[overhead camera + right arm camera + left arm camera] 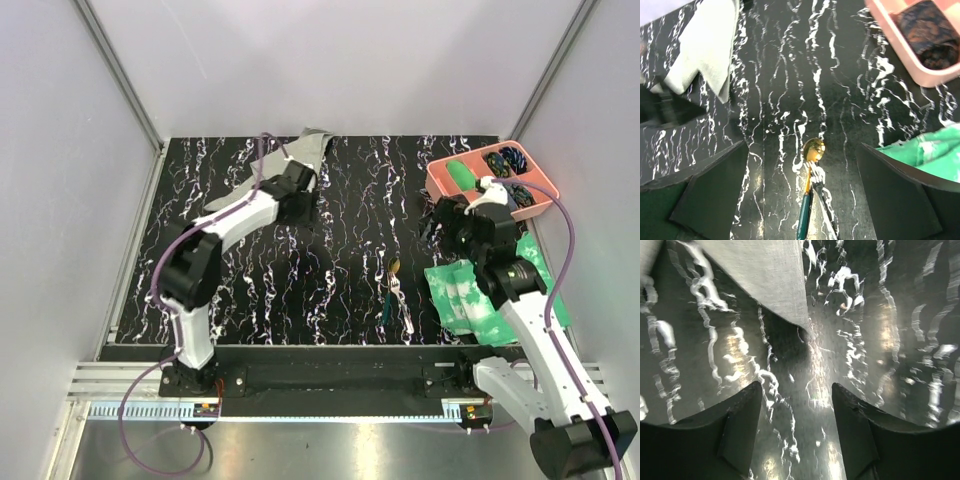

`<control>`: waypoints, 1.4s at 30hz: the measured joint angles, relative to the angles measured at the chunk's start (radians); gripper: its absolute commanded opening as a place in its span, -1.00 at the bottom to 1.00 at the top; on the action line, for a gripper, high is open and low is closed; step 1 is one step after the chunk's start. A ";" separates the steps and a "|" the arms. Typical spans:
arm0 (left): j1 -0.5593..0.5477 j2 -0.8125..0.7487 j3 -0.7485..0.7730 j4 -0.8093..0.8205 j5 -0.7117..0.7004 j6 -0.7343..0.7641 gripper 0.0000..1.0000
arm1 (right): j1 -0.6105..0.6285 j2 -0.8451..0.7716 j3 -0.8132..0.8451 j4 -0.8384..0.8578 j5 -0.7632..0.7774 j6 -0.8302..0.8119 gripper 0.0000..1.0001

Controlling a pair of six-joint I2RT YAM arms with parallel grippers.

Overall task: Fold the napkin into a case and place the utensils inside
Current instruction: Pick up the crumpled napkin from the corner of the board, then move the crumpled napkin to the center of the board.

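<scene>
Black white-veined marble-pattern tabletop (330, 250): plain light-grey soft cloth napkin (300, 152) lies rumpled, not yet folded. Left gripper (797, 390), parted and empty, sits just short of the napkin's corner. Right gripper (801, 146), wide and empty, is well right of the napkin, as are the slender teal-handled spoon and silver fork. Judgement: limp, light cloth; pinch a corner.

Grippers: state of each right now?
Left gripper: open, holding nothing; grey napkin corner lies just ahead of the jaws.
Right gripper: open wide, empty; teal-handled spoon lies apart from it.
</scene>
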 measured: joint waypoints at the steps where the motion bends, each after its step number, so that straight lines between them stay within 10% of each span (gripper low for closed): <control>1: -0.008 0.034 0.021 -0.007 -0.008 0.004 0.17 | 0.000 0.017 0.012 -0.001 -0.014 -0.006 0.99; 6: -0.032 0.176 0.113 -0.005 -0.039 0.011 -0.14 | 0.000 0.123 0.038 -0.001 -0.102 -0.023 0.99; 11: -0.032 0.239 0.136 0.004 -0.078 0.021 -1.00 | 0.000 0.258 0.042 -0.016 -0.172 -0.023 1.00; 19: -0.027 0.086 -0.095 0.106 -0.096 0.022 -1.00 | 0.092 0.496 0.163 -0.041 -0.208 -0.021 0.99; 31: -0.026 -0.967 -0.782 0.048 0.013 -0.202 -1.00 | 0.248 0.796 0.411 0.001 -0.244 -0.013 1.00; 42: -0.029 -1.302 -0.855 -0.145 0.045 -0.385 -0.84 | 0.266 1.168 0.775 0.000 -0.114 -0.079 0.58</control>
